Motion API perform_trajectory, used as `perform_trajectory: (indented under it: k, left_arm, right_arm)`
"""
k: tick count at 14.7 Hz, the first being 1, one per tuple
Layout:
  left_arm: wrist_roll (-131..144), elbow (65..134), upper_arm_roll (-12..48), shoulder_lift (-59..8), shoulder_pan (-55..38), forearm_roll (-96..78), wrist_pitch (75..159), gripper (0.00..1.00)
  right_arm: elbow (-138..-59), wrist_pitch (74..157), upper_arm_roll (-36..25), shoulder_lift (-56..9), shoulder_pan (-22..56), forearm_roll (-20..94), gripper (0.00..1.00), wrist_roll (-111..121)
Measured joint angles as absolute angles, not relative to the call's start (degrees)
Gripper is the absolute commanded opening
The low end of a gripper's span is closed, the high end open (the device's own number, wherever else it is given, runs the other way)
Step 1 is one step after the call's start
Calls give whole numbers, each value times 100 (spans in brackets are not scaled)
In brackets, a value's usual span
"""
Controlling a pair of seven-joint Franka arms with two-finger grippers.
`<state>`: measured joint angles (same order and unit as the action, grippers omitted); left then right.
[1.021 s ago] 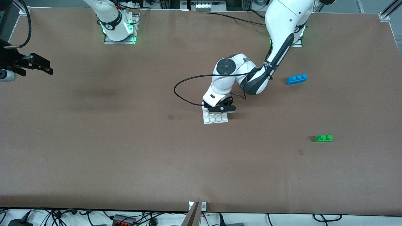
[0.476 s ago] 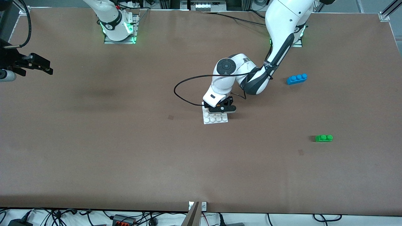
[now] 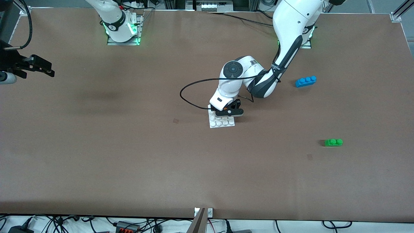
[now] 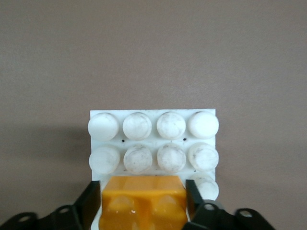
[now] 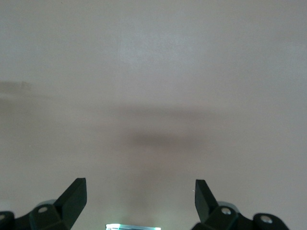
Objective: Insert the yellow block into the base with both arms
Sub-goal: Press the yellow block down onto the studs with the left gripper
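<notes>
The yellow block (image 4: 144, 203) sits on the white studded base (image 4: 153, 144), on the rows of studs nearest the left gripper (image 4: 143, 186). The black fingers (image 4: 92, 199) stand on either side of the block, open, with a thin gap showing beside it. In the front view the left gripper (image 3: 228, 112) is low over the base (image 3: 222, 123) near the table's middle and hides the block. The right gripper (image 3: 41, 68) waits at the right arm's end of the table. It hangs open (image 5: 140, 186) over bare table with nothing between its fingers.
A blue three-stud brick (image 3: 305, 81) lies toward the left arm's end of the table. A green two-stud brick (image 3: 333, 142) lies nearer the front camera. A black cable (image 3: 194, 89) loops out from the left arm's wrist.
The left gripper's fingers have parted slightly from the yellow block, which stays on the base. Neither arm has visibly moved.
</notes>
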<state>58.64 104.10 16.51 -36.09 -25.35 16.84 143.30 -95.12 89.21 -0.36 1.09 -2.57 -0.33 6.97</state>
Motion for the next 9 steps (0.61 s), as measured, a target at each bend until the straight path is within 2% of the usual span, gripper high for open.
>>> perform_trajectory:
  k: [6, 7, 8, 9]
  left_arm:
    - [5869, 10394, 1653, -3589, -2500, 1682, 14336, 100]
    - [5869, 10394, 1654, -3589, -2500, 1682, 14336, 95]
    - [5869, 10394, 1655, -3589, -2500, 1682, 14336, 84]
    - [5869, 10394, 1654, -3589, -2499, 1682, 14336, 68]
  right_arm:
    - [-9511, 8921, -57, 109, -258, -33, 100, 696]
    - [-9511, 8921, -57, 109, -258, -33, 100, 696]
    - [-9512, 8921, -57, 109, -259, -33, 100, 696]
    - [-9511, 8921, -57, 109, -259, -33, 100, 696]
